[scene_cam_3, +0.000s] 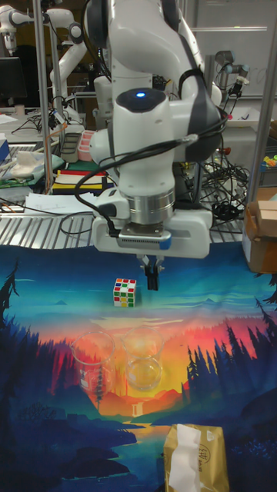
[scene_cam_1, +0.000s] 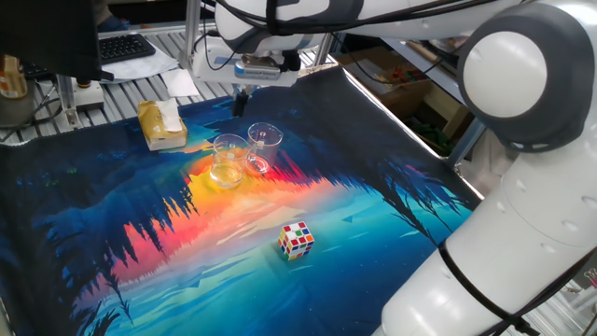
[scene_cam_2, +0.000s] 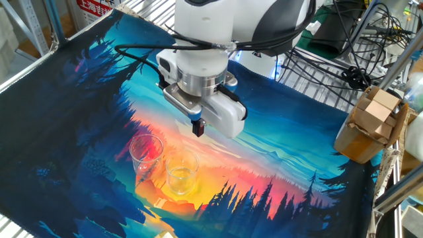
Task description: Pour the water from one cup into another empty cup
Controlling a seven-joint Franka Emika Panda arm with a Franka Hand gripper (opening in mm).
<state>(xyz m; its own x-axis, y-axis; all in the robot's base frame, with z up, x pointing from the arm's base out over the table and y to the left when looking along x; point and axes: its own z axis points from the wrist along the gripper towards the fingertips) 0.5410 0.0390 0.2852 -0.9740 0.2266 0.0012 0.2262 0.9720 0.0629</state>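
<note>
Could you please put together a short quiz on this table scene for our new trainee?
1. True or false: the pincer is holding a glass.
2. Which toy lies on the cloth? A) ball B) puzzle cube C) toy car
3. Fill in: the two glasses stand ____ on the cloth.

Key:
1. False; it hangs above the glasses, gripping nothing.
2. B, the puzzle cube.
3. Upright, side by side.
</note>
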